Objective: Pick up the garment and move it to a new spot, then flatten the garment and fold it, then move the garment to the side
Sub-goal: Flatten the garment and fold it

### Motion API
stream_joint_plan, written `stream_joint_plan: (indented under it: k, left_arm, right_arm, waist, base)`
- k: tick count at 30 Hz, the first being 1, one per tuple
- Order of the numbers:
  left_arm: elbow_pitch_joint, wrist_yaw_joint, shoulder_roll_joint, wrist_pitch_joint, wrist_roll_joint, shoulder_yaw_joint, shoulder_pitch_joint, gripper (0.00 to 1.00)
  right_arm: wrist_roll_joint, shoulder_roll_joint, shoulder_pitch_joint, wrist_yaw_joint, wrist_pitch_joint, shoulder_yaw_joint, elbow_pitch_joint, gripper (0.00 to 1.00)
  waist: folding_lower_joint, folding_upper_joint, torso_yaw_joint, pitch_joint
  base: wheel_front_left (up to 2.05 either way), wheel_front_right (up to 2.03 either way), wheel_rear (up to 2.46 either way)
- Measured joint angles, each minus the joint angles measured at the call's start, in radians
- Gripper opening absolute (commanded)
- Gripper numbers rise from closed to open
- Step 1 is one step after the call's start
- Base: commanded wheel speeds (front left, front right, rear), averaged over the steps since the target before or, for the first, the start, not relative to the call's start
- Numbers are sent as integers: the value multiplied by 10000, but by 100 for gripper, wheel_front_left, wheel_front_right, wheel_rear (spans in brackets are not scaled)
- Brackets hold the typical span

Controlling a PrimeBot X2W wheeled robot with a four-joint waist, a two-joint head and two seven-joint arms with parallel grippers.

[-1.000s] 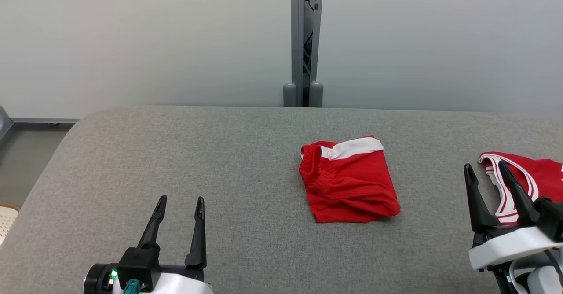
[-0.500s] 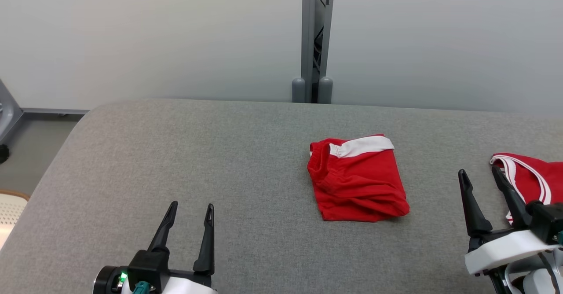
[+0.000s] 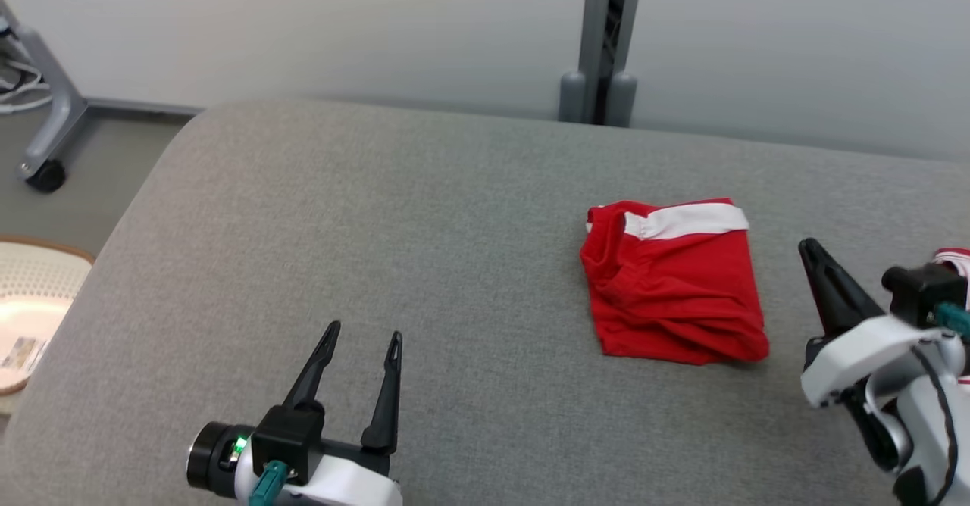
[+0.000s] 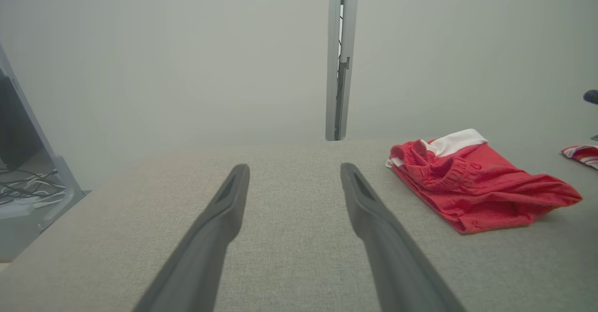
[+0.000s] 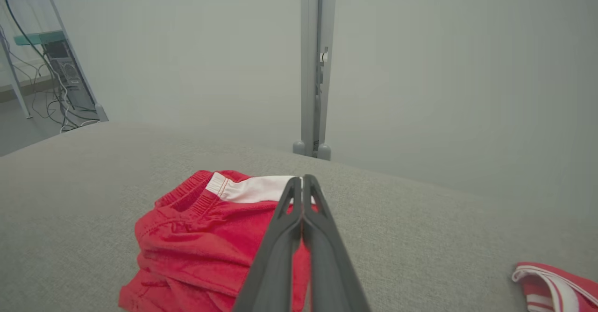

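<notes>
Red garment (image 3: 674,286) lies as compact folded bundle on surface (image 3: 379,210), right of centre. Nothing gripping it. Right gripper (image 5: 302,180) hovers just beside its right side, fingers closed on nothing. Left gripper (image 3: 364,331) near front edge, well apart, fingers spread wide, empty. Striped garment (image 5: 551,286) at right edge. Fold looks done, so move-aside step likely in hand. Next: right fingers stay shut as they move onto the garment, parting only later.

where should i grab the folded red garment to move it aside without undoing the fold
On the folded red garment, probably the near right corner, where the layers lie stacked so one pinch catches them all. Come in low from the right with the right gripper, which sits beside that edge; its jaws are shut and must open before they pinch.
</notes>
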Motion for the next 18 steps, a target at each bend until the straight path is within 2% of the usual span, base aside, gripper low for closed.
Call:
stream_joint_plan:
  k: [3,8,14,18]
  left_arm:
    - [-8,35,-4,-2,-10,-96,-142,100]
    - [-58,84,4,-2,-92,-159,-419,100]
    - [-65,155,2,0,-86,-288,-487,100]
    - [-54,232,2,0,-81,-232,-486,100]
  right_arm:
    - [282,-385,-712,0,-2,635,955,0]
    - [1166,-437,-1473,0,-17,1870,2339,0]
    - [2675,-420,-1746,0,59,3407,2918,0]
    - [3425,-468,-1743,0,50,4303,2922,0]
  waist:
    - [0,0,288,306]
    - [0,0,769,771]
    - [-1,0,1151,1123]
    - [-1,0,1127,1088]
  base:
    - [0,0,0]
    - [0,0,0]
    - [0,0,0]
    - [0,0,0]
